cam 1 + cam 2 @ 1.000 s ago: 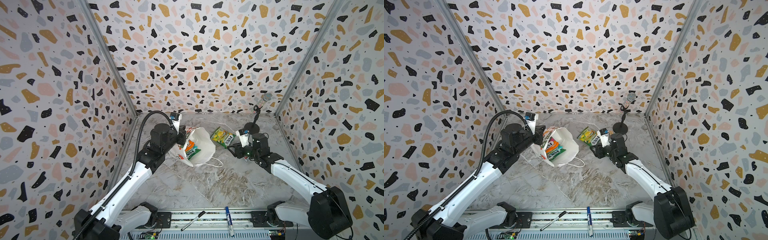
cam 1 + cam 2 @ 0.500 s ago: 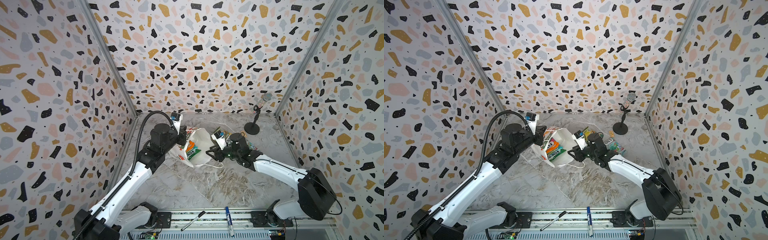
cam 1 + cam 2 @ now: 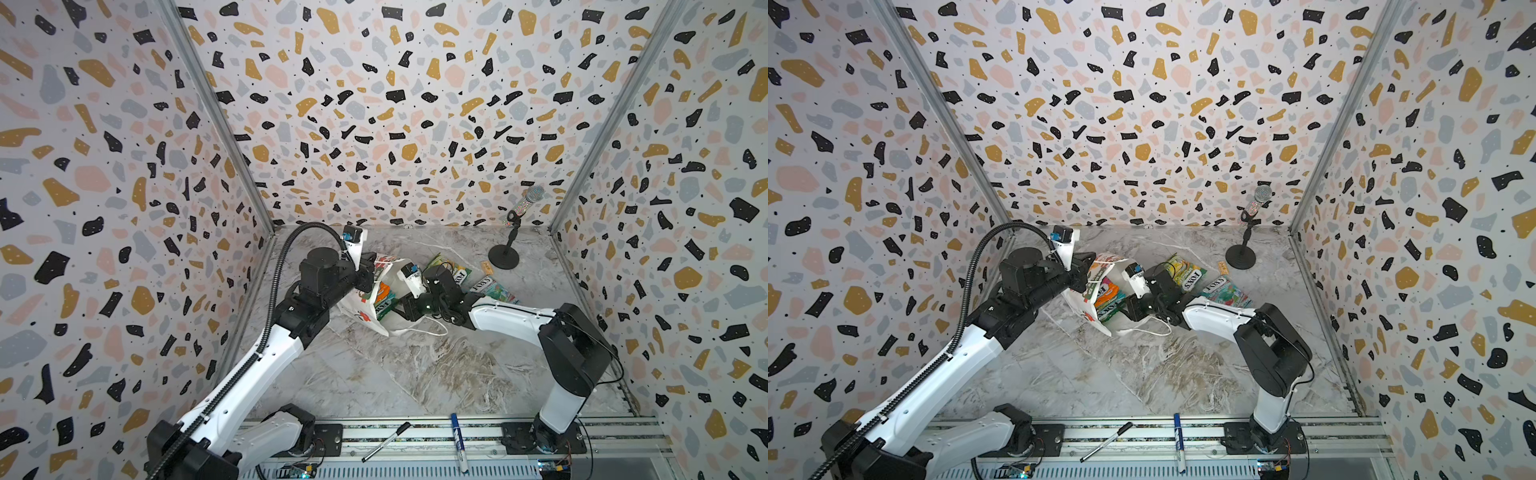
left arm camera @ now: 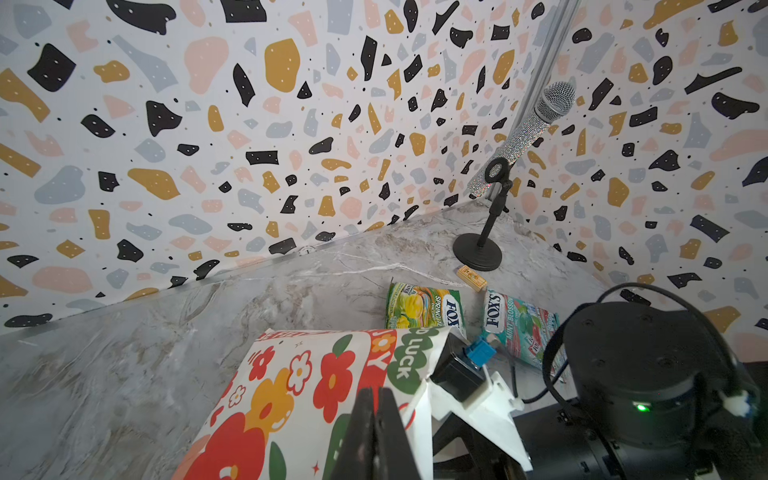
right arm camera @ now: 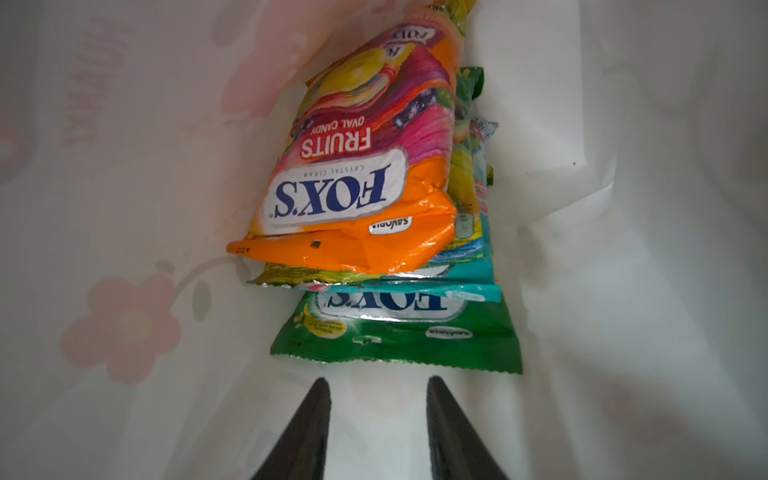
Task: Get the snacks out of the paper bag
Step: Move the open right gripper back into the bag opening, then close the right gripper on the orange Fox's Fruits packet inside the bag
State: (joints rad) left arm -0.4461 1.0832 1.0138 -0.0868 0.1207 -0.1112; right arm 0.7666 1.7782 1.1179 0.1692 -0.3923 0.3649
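The left hand point(image 4: 376, 419) pinches shut on the rim of the tipped white flowered paper gift bag point(image 4: 291, 395). The right hand point(image 5: 378, 380) sits inside it, jaws partly apart and empty, just short of stacked glossy candy packets point(image 5: 353, 187) (orange-pink on top). A green-yellow packet point(image 4: 419, 307) and a teal packet point(image 4: 519, 328) lie outside on the surface point(image 3: 415, 374), behind that hand.

FOX'S on packets point(image 5: 357, 187); LUCK on bag point(image 4: 299, 374)

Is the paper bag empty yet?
Not empty: the right wrist view shows an orange packet and a green packet stacked inside the paper bag.
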